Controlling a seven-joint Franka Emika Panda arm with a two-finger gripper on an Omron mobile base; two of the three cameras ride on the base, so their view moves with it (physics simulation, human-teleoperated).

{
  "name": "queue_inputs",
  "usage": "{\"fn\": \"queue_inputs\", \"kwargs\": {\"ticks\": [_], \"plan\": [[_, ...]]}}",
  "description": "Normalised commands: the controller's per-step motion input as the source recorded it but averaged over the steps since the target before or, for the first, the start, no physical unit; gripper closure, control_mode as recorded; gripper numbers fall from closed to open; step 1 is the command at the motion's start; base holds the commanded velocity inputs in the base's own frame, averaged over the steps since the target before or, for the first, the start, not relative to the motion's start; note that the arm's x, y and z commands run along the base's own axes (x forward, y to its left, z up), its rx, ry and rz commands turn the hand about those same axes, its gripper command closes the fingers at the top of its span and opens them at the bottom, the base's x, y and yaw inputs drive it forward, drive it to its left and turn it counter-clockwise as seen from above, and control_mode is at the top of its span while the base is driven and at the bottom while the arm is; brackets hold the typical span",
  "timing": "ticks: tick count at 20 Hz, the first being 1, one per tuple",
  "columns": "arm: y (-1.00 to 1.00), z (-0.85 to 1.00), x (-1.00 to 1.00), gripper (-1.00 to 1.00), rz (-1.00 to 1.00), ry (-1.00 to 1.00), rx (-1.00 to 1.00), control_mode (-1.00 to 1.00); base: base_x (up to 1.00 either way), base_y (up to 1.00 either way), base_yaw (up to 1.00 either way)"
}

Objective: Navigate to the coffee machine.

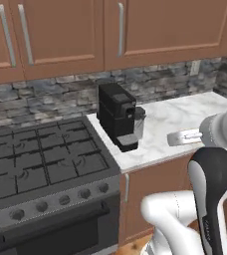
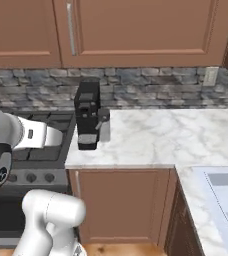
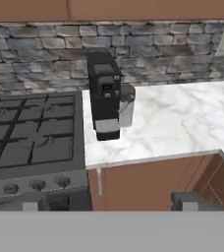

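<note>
The small matte-black boxy coffee machine (image 1: 117,115) stood on the white marble counter (image 2: 166,135), just beside the dark gas stove (image 1: 36,159). It sat close ahead, so the drive looked nearly finished. The two-finger gripper (image 3: 109,203) held nothing; it was wide open.

The coffee machine (image 1: 117,116) looks like matt black plastic with a greyish translucent tank. It stands on a smooth, glossy marble counter (image 1: 170,119). Behind it is a rough stone wall (image 1: 46,94), under smooth wooden cabinets (image 1: 60,32).
</note>
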Motion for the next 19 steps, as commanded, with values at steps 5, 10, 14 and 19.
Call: {"fn": "queue_inputs", "kwargs": {"ticks": [5, 10, 14, 19], "plan": [[0.0, 0.0, 0.0, -1.0, 0.0, 0.0, 0.0, 1.0, 0.73, -0.7, 0.47], [0.0, 0.0, 0.0, -1.0, 0.0, 0.0, 0.0, 1.0, 1.0, -0.02, 0.16], [0.0, 0.0, 0.0, -1.0, 0.0, 0.0, 0.0, 1.0, 1.0, 0.1, 0.07], [0.0, 0.0, 0.0, -1.0, 0.0, 0.0, 0.0, 1.0, 1.0, 0.28, -0.05]]}}
